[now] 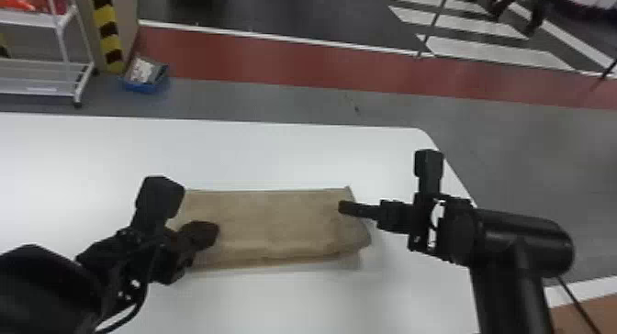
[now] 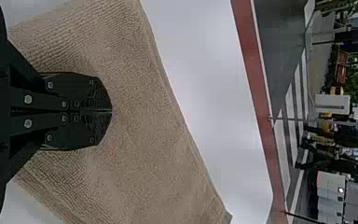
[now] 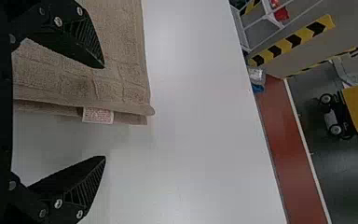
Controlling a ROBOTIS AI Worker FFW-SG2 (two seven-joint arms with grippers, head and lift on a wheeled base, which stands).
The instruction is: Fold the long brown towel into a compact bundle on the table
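Head view: brown towel (image 1: 275, 223) lies folded on white table (image 1: 275, 154); left gripper (image 1: 209, 233) over its left end, right gripper (image 1: 347, 208) at its right.
Left wrist view: fingers together, gripping nothing, towel behind.
Right wrist view: fingers wide apart, empty; white label (image 3: 98, 115) at towel's edge.

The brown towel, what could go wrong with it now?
The right end effector is open, one finger over the towel and the other past its edge, so it might catch only the top layer. The left end effector is shut over the towel, so it could wrinkle the cloth if it slides. The layers near the white tag don't line up, so the bundle might end up crooked.
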